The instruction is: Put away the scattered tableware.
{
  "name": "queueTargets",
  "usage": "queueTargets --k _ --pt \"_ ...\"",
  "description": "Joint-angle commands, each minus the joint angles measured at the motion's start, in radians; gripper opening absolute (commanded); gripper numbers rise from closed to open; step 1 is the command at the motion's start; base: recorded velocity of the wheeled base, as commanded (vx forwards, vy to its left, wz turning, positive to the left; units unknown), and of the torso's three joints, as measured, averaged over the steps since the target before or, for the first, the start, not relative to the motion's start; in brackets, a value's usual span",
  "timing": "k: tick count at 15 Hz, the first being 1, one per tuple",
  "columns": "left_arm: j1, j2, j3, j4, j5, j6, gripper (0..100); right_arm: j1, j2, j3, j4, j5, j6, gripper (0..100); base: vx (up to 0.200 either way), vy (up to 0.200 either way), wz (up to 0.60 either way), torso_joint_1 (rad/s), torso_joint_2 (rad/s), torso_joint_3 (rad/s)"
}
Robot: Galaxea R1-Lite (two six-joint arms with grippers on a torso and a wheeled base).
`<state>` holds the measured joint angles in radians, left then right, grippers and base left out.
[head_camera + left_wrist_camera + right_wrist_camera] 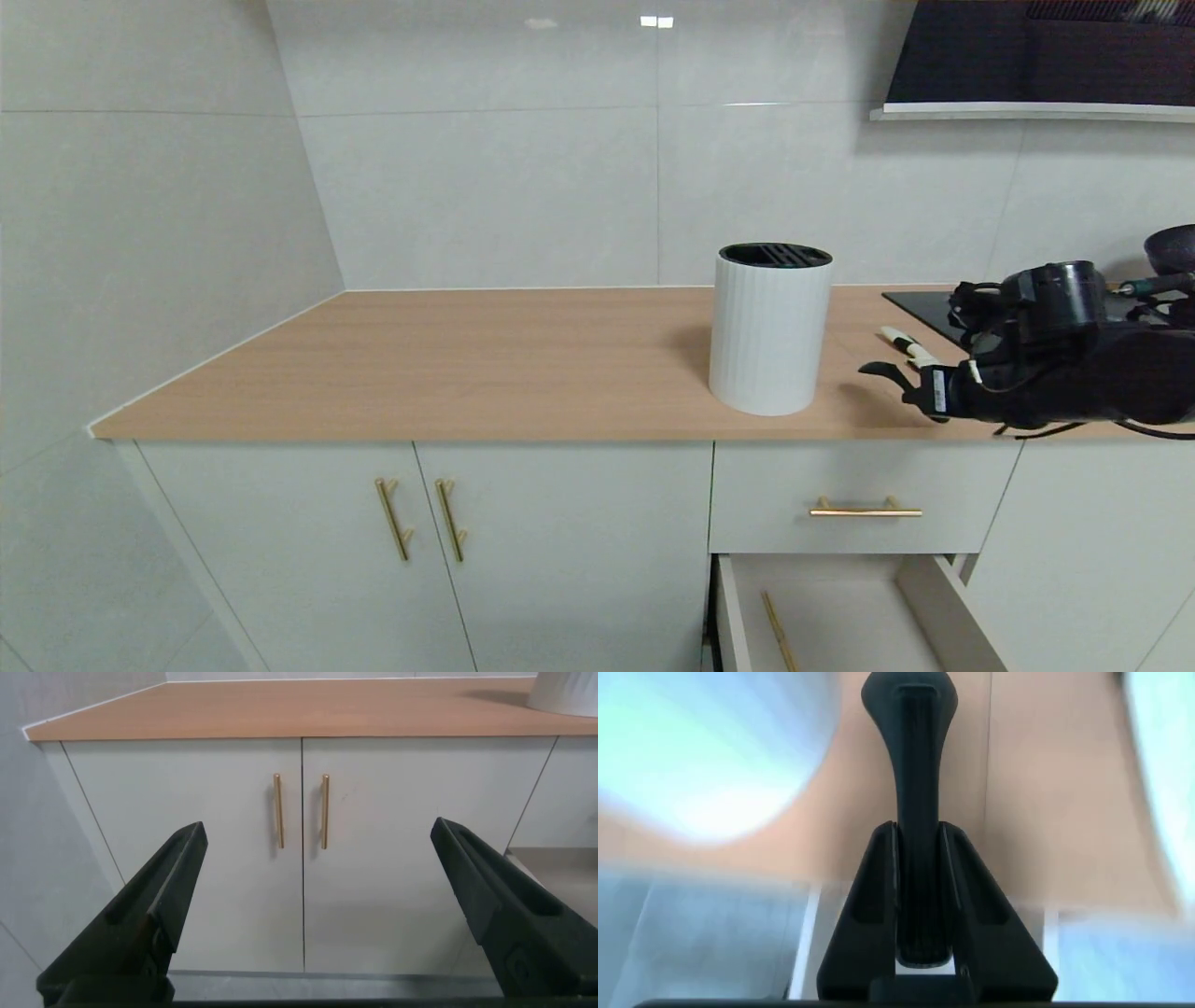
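My right gripper (pixel 913 385) hovers just over the wooden counter (pixel 485 364), to the right of a white ribbed holder (pixel 769 331) with a black slotted top. It is shut on a slim black utensil handle (pixel 910 784) that sticks out past the fingers (pixel 868 896). In the head view the utensil's black tip (pixel 878 370) points toward the holder. A white-handled utensil (pixel 907 346) lies on the counter just behind the gripper. My left gripper (pixel 318 915) is open and empty, low in front of the cabinet doors (pixel 299 859).
The lower drawer (pixel 733 607) under the holder stands open with a thin gold stick (pixel 778 631) inside. A black cooktop (pixel 920 306) and a dark pot (pixel 1172 247) sit at the counter's right end. The cabinet doors carry gold handles (pixel 392 518).
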<state>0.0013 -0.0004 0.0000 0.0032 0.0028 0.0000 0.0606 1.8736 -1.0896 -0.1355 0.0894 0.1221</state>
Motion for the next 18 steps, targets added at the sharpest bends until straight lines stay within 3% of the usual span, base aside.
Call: queueTargets --k 1,3,7,18 --pt "0.0 0.0 0.0 0.0 0.0 0.0 100 0.013 -0.191 0.16 -0.001 -0.011 0.013 0 0.0 0.0 0.0 0.0 0.0 0.0" --pt "0.0 0.0 0.0 0.0 0.0 0.0 100 0.013 -0.307 0.338 -0.024 -0.007 0.013 0 0.0 0.0 0.0 0.0 0.0 0.0" --pt "0.0 0.0 0.0 0.0 0.0 0.0 100 0.015 -0.369 0.461 -0.032 -0.005 0.011 0 0.0 0.0 0.0 0.0 0.0 0.0" --pt "0.0 0.0 0.0 0.0 0.0 0.0 100 0.085 -0.252 0.585 -0.19 -0.019 0.005 0 0.0 0.0 0.0 0.0 0.0 0.0"
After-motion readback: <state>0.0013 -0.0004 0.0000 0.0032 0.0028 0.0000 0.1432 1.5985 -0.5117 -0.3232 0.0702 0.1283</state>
